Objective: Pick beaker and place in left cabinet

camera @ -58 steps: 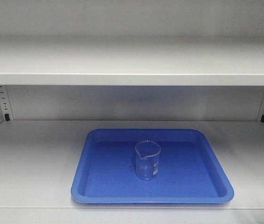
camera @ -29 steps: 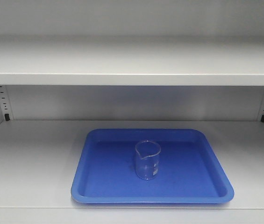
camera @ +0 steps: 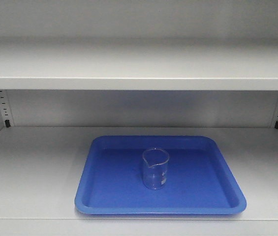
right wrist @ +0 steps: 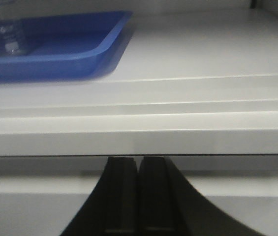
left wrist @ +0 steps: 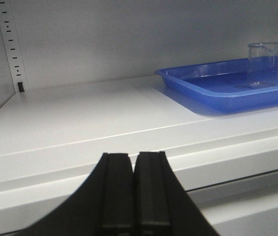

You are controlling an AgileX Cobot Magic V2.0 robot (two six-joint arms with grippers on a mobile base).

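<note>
Both claws — left claw, right claw — pressed closed, beaker clear, spouted, upright in blue tray

Left gripper: two matte black jaws, each a flat, straight-edged bar with a squared top, separated only by a thin dark seam. Outward of each jaw the black body flares in a smooth concave curve toward the lower frame edge. Right gripper: identical construction, two black rectangular jaws with a narrow seam between them and curved black shoulders to either side. A faint pale line crosses each jaw near its base. No cables, screws or markings are visible.
</note>
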